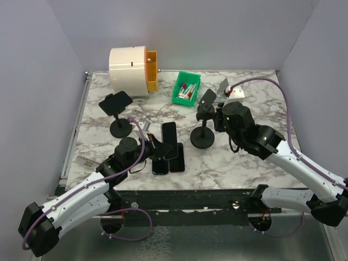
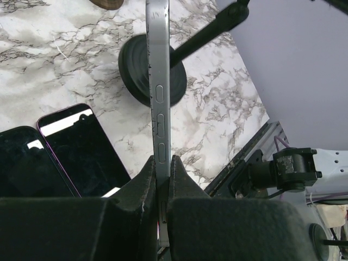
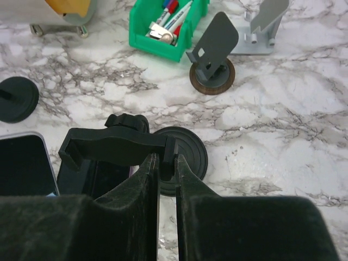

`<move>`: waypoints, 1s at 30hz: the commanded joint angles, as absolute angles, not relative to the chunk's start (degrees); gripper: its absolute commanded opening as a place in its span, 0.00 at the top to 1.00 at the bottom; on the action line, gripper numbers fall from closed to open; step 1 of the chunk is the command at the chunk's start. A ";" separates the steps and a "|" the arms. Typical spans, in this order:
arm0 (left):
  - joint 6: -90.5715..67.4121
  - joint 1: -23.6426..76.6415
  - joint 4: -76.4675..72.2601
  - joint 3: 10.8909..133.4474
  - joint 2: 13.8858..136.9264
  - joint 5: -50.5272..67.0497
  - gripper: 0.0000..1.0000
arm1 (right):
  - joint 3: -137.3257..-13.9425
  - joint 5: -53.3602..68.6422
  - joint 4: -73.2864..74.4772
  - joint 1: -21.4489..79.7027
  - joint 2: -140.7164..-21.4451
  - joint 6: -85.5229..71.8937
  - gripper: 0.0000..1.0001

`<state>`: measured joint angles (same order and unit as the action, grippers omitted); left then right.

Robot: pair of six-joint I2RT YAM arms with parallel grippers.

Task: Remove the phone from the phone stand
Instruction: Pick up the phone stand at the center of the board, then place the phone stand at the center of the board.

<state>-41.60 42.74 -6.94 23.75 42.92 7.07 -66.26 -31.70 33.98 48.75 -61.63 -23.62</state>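
Two arms are at work near the middle of the marble counter (image 1: pixel 255 109). The left end effector (image 1: pixel 157 142) is clamped on the phone (image 1: pixel 169 136), which is off the phone stand (image 1: pixel 203 140) and is held up on edge just to its left. From above, that grip is half hidden by the arm. The left wrist view settles it: the fingers (image 2: pixel 145 179) press both faces of the phone (image 2: pixel 159 103), its side buttons facing the lens and the stand's round base (image 2: pixel 136 65) behind it. The right end effector (image 1: pixel 217 117) is clenched on the stand. Only the right wrist view shows how: its fingers (image 3: pixel 187 179) pinch one end of the black cradle (image 3: pixel 109 144), with the base (image 3: pixel 190 155) below. Two other phones (image 1: pixel 167 161) lie flat, side by side, under the held one, screens up (image 2: pixel 81 144). At the back, a green bin (image 1: pixel 178 95) holds several pens (image 3: pixel 171 16), red and white among them; how many, I cannot tell. Beside it are a grey stand (image 3: pixel 215 41) on a brown disc and a silver stand (image 3: pixel 263 24). A second black stand (image 1: pixel 117 103) stands to the left, and a white-and-yellow drum (image 1: pixel 130 68) sits in the back left corner. Bare marble runs from the gripped stand to the counter's right edge. The near edge, with its metal rail (image 2: pixel 255 147), lies close in front of the left end effector.
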 commanded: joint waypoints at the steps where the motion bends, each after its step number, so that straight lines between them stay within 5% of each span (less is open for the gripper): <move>1: -42.45 42.46 -7.85 23.33 40.89 6.78 1.00 | -71.19 -37.15 28.16 48.86 -64.99 -21.11 1.00; 14: -42.31 42.45 -6.78 23.11 39.19 6.48 1.00 | -80.42 -33.21 21.24 38.56 -71.45 -20.39 1.00; 30: -42.35 42.47 -9.50 22.22 40.27 8.24 1.00 | -76.34 -34.81 25.51 24.25 -63.89 -18.48 1.00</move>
